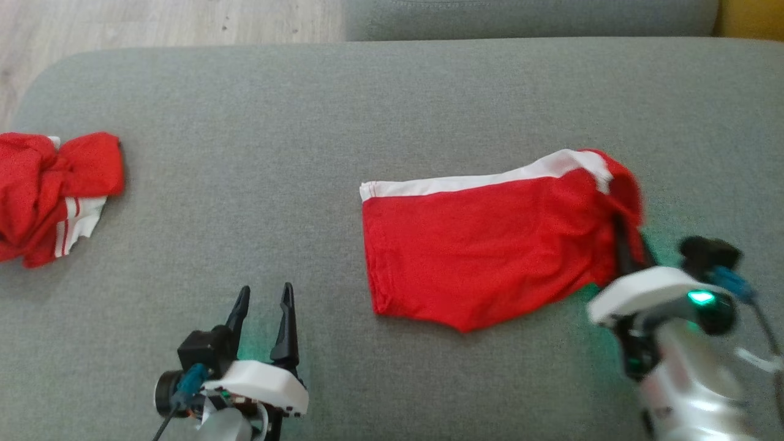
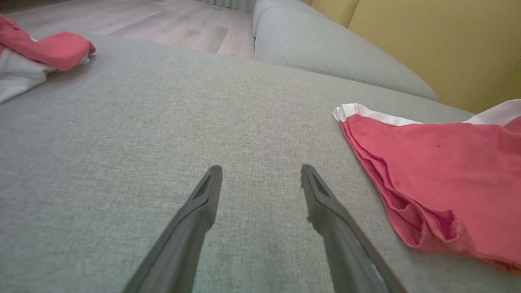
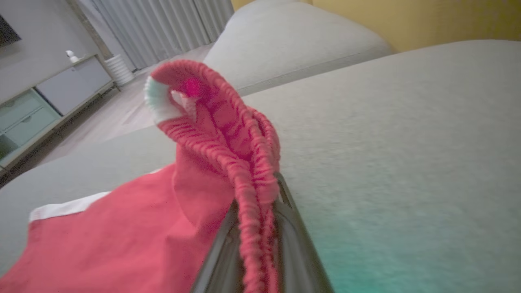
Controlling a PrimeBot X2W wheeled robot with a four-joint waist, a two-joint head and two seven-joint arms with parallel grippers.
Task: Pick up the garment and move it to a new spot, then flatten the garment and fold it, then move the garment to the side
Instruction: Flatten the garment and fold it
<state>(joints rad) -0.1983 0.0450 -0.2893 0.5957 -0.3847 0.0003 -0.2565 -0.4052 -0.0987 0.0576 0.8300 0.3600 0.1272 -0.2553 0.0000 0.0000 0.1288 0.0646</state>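
Note:
The garment [image 1: 484, 251] is a pair of red shorts with a white side stripe, lying mostly flat on the grey cushion [image 1: 306, 122], right of centre. Its right end, the elastic waistband [image 3: 244, 162], is lifted and bunched. My right gripper [image 1: 626, 245] is shut on that waistband; in the right wrist view the ribbed band runs between the two dark fingers [image 3: 295, 236]. My left gripper [image 1: 266, 294] stands open and empty over bare cushion at the lower left, well left of the garment's hem [image 2: 439, 171]; its own view shows the left gripper [image 2: 261, 171] with spread fingers.
A second red and white garment [image 1: 55, 196] lies crumpled at the cushion's far left edge, also the crumpled garment [image 2: 44, 49] in the left wrist view. A sofa back cushion [image 1: 527, 18] borders the far side, with wooden floor [image 1: 153, 24] beyond the left corner. A cabinet [image 3: 49, 97] stands across the room.

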